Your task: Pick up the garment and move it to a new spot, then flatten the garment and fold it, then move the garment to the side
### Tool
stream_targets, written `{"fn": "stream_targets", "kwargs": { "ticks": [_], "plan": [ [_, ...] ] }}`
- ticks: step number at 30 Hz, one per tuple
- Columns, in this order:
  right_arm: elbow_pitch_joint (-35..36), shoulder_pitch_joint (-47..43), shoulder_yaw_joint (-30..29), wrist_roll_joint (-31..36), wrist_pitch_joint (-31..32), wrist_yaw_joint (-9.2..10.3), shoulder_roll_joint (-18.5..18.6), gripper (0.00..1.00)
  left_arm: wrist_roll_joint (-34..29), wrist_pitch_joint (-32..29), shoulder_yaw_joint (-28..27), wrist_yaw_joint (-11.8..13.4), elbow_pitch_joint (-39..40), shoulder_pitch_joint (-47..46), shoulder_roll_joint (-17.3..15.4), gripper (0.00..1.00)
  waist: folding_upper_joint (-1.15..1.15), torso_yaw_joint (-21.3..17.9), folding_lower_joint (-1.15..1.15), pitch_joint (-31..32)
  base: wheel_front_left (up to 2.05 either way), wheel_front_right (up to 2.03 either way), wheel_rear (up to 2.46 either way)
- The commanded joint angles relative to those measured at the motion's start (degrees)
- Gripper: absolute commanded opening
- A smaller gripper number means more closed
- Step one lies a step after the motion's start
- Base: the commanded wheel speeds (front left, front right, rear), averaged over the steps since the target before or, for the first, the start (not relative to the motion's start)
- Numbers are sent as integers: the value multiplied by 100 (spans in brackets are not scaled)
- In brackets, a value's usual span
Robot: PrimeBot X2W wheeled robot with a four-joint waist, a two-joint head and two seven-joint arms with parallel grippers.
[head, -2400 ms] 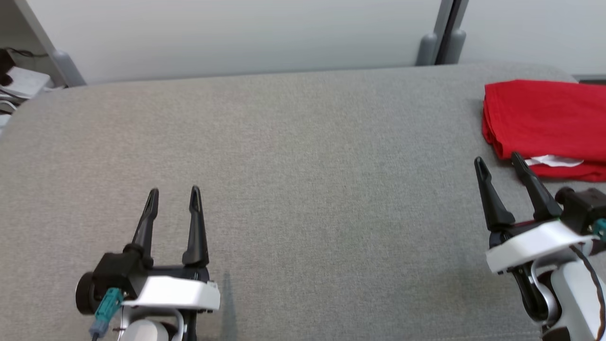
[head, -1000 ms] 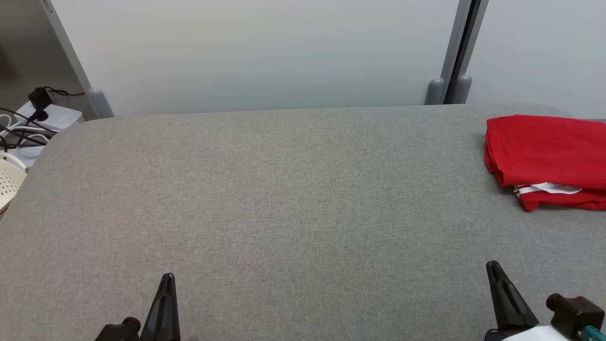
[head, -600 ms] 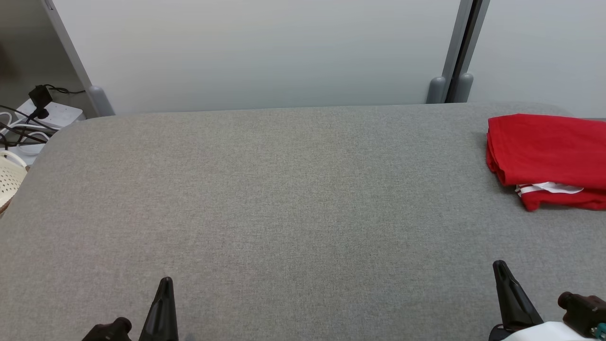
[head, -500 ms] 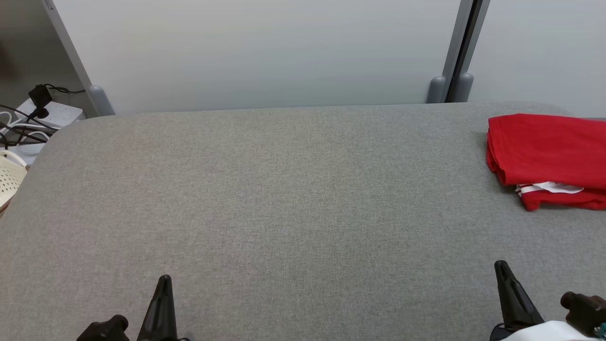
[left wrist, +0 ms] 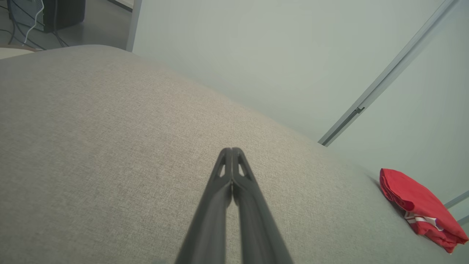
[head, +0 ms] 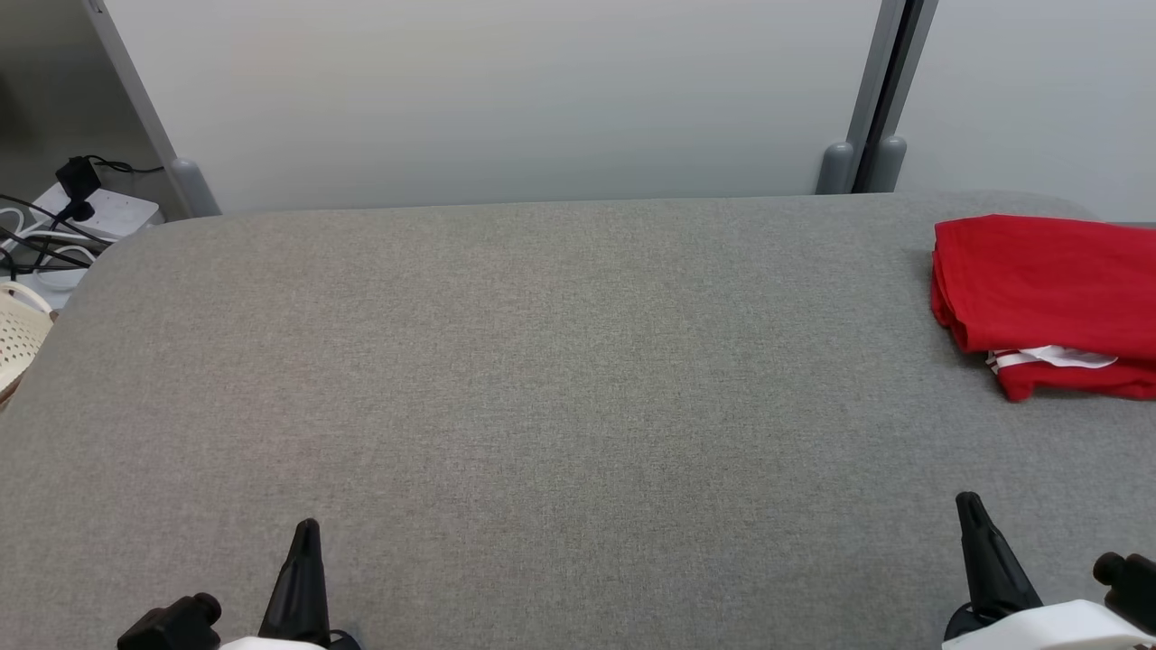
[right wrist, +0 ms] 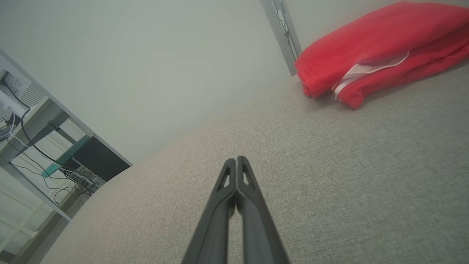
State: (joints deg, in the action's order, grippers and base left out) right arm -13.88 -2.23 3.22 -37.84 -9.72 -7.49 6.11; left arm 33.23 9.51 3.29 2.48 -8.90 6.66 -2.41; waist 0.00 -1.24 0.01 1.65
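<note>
In the head view the red garment lies folded at the far right of the grey padded table, well apart from the left gripper and the right gripper. The left wrist view shows its fingers pressed together, empty. The right wrist view shows the same, with the garment ahead on the table. Folding and setting aside look done, and little seems left.

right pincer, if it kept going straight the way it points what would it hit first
Probably the grey padded surface ahead of the right pincer, else the pale wall beyond; depth is unclear. The red garment sits off to one side of that line.
</note>
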Motion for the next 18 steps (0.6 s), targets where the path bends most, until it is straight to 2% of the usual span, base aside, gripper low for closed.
{"fn": "stream_targets", "kwargs": {
  "ticks": [1, 18],
  "plan": [
    [118, 276, -36, -182, 67, 0, 55, 0, 212, -25, -107, -92, 113, -298, -54, 0, 0, 2, -1, -3, 0, 0, 0],
    [94, 382, -196, -1190, 347, 0, -4, 0, 1312, -300, -243, -263, -2, -481, -74, 0, 0, 25, -1, -37, 0, 0, 0]
  ]
}}
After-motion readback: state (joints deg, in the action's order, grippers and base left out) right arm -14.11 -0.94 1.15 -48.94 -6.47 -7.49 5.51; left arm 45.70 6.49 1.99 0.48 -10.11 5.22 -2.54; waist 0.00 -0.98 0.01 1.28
